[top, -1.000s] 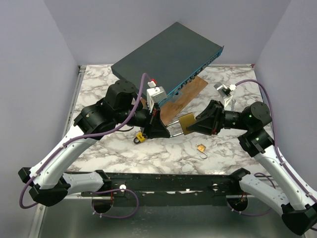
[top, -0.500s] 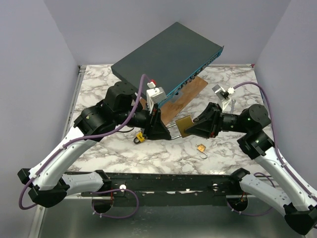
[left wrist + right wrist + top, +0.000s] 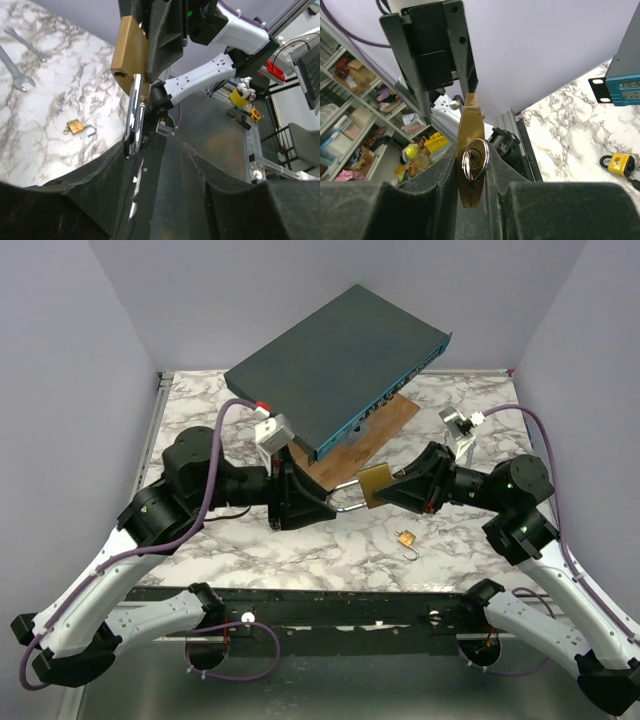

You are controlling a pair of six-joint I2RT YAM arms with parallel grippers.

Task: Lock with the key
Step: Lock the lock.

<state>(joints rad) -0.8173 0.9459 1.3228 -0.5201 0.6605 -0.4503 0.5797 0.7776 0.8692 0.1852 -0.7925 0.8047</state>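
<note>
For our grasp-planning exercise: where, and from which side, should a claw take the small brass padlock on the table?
Take the small brass padlock by its body, from above, closing across its side edges: it lies flat on the table, and its shackle is thin wire, likely to slip.

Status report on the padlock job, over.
Left pincer open, chrome shackle beside one jaw. Right pincer shut on large brass padlock, key ring at its base. Small brass padlock on marble table below, clear.
</note>
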